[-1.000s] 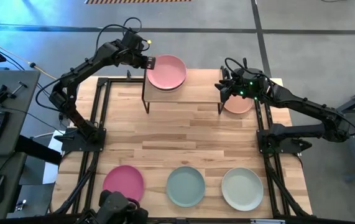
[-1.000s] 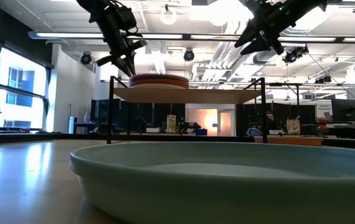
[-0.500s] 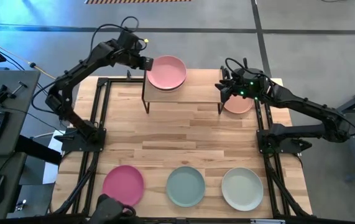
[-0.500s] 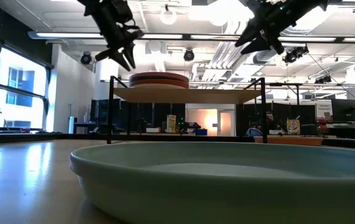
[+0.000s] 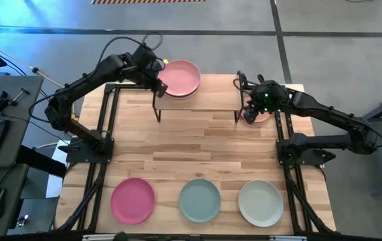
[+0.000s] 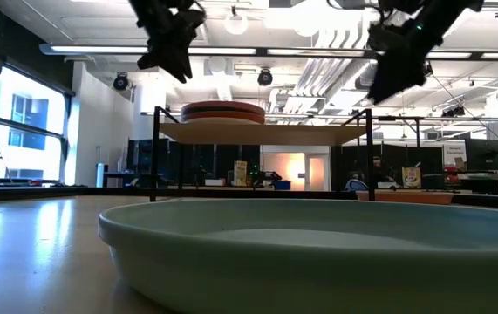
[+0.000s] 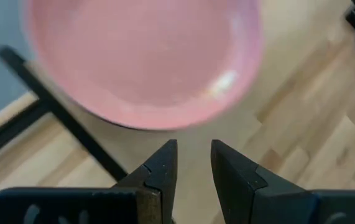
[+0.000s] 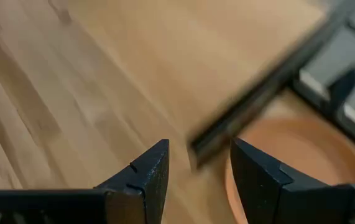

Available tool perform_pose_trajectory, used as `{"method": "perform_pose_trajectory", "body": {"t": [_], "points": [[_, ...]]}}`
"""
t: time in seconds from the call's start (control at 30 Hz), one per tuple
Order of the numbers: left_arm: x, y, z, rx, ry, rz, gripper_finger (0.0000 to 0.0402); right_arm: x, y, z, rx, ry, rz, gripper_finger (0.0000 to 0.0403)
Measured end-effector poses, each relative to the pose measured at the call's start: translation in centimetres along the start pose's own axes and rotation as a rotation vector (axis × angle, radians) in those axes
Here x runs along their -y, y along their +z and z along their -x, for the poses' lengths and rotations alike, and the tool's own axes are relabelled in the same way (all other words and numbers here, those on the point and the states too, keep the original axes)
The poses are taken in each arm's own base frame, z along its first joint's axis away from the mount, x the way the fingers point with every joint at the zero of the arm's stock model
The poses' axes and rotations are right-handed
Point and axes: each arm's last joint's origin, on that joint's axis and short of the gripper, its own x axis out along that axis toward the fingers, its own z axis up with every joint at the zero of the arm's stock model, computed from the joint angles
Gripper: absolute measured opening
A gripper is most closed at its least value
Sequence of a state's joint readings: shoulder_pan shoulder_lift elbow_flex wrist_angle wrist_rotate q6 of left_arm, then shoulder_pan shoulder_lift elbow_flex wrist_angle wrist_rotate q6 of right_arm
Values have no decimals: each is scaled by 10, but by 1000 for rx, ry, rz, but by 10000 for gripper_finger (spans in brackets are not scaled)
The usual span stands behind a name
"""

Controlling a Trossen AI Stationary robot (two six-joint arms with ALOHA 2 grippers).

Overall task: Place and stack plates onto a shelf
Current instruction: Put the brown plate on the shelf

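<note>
Pink plate (image 5: 180, 77) tops a small stack on the shelf (image 5: 204, 100), the left gripper (image 7: 193, 163) just off that stack with fingers slightly parted and empty, while the right gripper (image 8: 197, 163), open, hovers by the shelf's other end beside a peach plate (image 5: 261, 115).

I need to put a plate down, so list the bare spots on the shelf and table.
The light wooden shelf is bare on its right half, between the stacked pink plate and the right gripper. The tabletop's middle is bare, between the shelf and the front row: magenta plate, pale teal plate, off-white plate. Crowded: shelf's left end, under the left gripper.
</note>
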State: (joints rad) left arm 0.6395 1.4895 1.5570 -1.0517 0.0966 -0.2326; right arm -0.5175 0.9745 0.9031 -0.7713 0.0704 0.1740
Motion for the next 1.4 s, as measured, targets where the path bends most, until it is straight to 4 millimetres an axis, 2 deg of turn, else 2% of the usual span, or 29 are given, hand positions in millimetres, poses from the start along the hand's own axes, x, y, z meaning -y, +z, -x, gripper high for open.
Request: {"method": "perform_pose_trajectory", "body": {"t": [0.2, 0.43, 0.57, 0.77, 1.0, 1.27, 1.4], "points": [[26, -7, -2, -16, -36, -78, 88, 3, -18, 2, -194, -25, 104, 152], [45, -15, -2, -36, -71, -112, 88, 3, -23, 1, -250, 30, 300, 152], [56, -22, -2, -67, -85, -144, 88, 2, -22, -9, -292, 32, 421, 152], [72, -33, 0, -115, -104, -174, 88, 0, -19, -34, -381, 54, 517, 152], [81, -53, 13, -183, -71, -222, 88, 13, -17, -55, -442, 114, 467, 152], [76, -79, 24, -165, -3, -160, 88, 46, -16, -57, -454, 78, 363, 152], [68, -91, 25, -154, 32, -117, 88, 58, -33, -65, -491, 86, 330, 152]]}}
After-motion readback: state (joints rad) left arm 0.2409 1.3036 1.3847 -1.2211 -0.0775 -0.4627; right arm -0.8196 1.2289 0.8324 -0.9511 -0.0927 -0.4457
